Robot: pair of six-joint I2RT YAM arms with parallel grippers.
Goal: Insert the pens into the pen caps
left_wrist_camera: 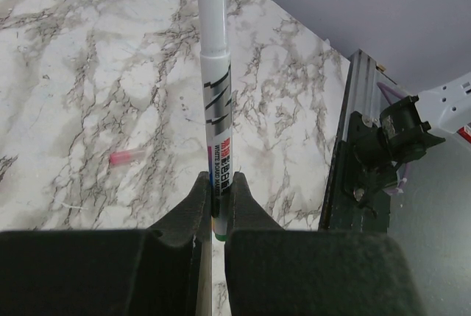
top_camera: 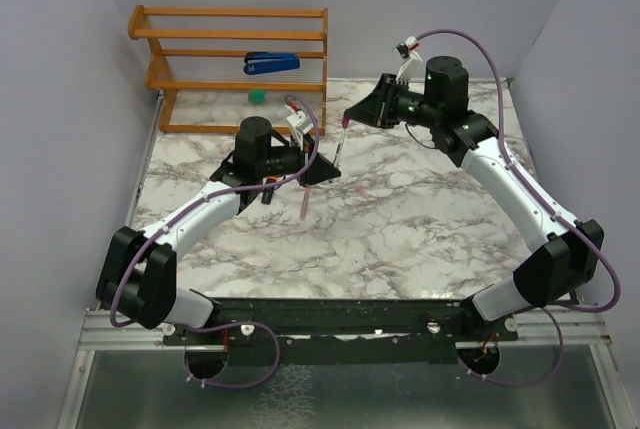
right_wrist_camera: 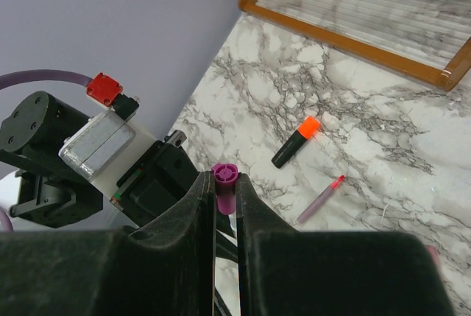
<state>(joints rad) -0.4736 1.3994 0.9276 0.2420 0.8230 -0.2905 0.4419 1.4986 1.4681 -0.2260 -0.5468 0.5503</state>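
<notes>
Between the left gripper's [left_wrist_camera: 215, 205] closed fingers stands a white pen [left_wrist_camera: 214, 73], while the right gripper's [right_wrist_camera: 225, 205] fingers clamp the purple cap [right_wrist_camera: 225, 185], so aligning tip with cap mouth likely comes next.

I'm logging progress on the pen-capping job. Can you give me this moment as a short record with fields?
left tool: shut on the white pen, held by its lower end, tip pointing away
right tool: shut on the purple cap, open end facing down
black marker: lying on the marble table, orange cap on
pink pen: lying on the table near the marker
pink cap: loose on the table
white pen in purple cap: not yet
</notes>
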